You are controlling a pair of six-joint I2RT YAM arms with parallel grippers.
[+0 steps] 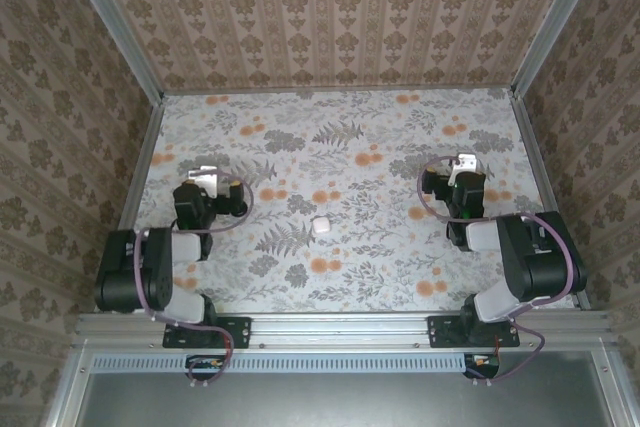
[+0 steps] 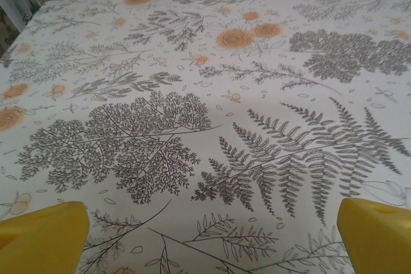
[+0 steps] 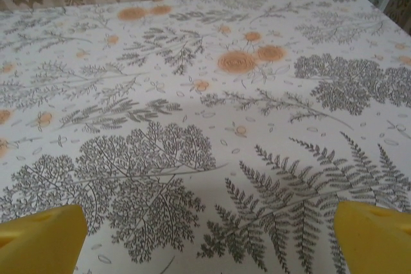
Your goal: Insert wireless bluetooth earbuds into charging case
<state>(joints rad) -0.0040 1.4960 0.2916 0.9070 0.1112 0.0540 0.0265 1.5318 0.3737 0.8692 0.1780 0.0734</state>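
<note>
The white charging case [image 1: 321, 226] sits on the floral tablecloth near the middle of the table, between the two arms. The earbuds are out of view. My left gripper [image 1: 204, 169] hovers at the left, well apart from the case, and stands open. In the left wrist view its yellow fingertips [image 2: 45, 239] are spread wide over bare cloth, and nothing lies in the left gripper [image 2: 212, 242]. My right gripper [image 1: 465, 161] is at the right, also far from the case. It is open too, with only cloth in the right gripper [image 3: 209, 242].
Patterned walls [image 1: 330, 17] close the table in at the back and on both sides, with metal posts [image 1: 115, 27] at the corners. A metal rail [image 1: 340, 327] runs along the near edge by the arm bases.
</note>
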